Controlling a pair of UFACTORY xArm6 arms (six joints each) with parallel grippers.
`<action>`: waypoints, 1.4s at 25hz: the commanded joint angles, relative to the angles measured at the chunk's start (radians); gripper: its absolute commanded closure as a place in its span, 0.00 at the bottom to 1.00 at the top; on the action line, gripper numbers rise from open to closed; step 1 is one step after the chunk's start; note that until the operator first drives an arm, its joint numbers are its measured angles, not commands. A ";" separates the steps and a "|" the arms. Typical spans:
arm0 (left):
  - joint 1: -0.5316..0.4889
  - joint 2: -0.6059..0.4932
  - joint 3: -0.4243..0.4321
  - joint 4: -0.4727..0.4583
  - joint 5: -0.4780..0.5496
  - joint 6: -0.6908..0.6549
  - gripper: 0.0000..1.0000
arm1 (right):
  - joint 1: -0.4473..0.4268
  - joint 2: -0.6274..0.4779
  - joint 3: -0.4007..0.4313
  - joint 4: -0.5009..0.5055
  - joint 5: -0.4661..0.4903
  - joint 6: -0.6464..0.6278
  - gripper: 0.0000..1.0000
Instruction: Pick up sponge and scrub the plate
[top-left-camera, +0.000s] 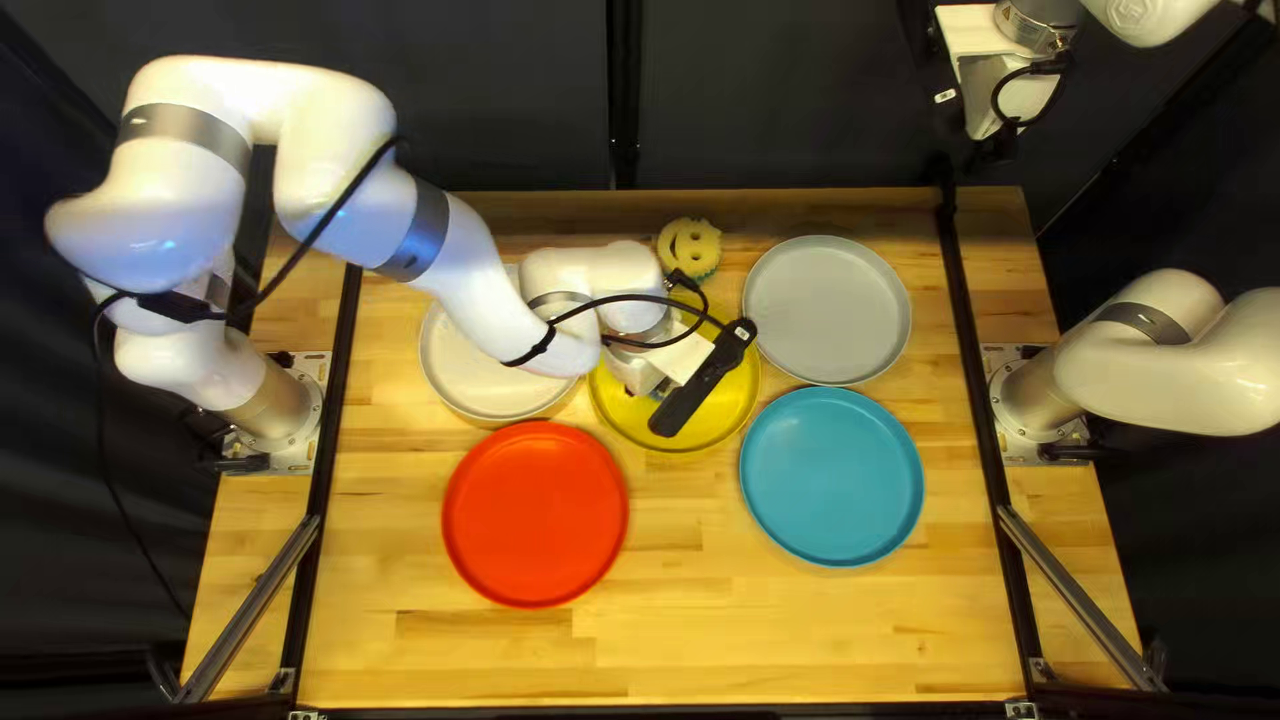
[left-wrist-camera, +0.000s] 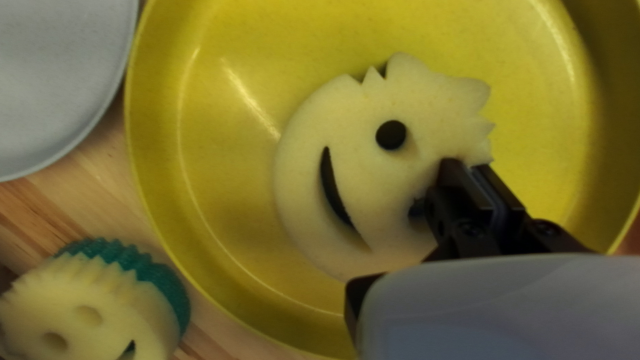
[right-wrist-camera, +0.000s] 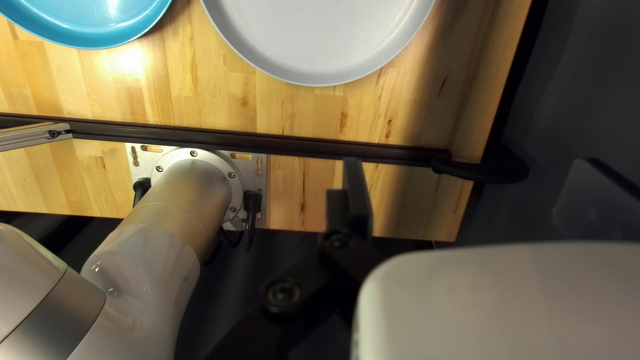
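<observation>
Nearby | second sponge (left-wrist-camera: 100, 283) beside yellow plate (left-wrist-camera: 213, 133) | left arm (top-left-camera: 494, 300) overhead

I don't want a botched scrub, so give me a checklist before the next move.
1. Left tool shut on cream smiley-face foam sponge: ok.
2. Sponge over round yellow plate: ok.
3. Sponge pressed flat on plate: cannot tell.
4. Cream-and-teal ribbed spare sponge outside that plate: ok.
5. Plate unobstructed in top left view: not ok, left arm covers part.
6. Right tool away from yellow plate: ok.
</observation>
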 commanded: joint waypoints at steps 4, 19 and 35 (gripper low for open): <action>0.002 -0.075 0.102 -0.007 -0.011 0.004 1.00 | 0.000 0.000 0.000 0.000 0.000 0.000 0.00; 0.013 -0.140 0.215 -0.038 -0.040 0.000 1.00 | 0.000 0.000 0.000 0.000 0.000 0.000 0.00; 0.089 -0.002 0.010 -0.059 0.029 0.103 1.00 | 0.000 0.000 0.000 0.000 0.000 0.000 0.00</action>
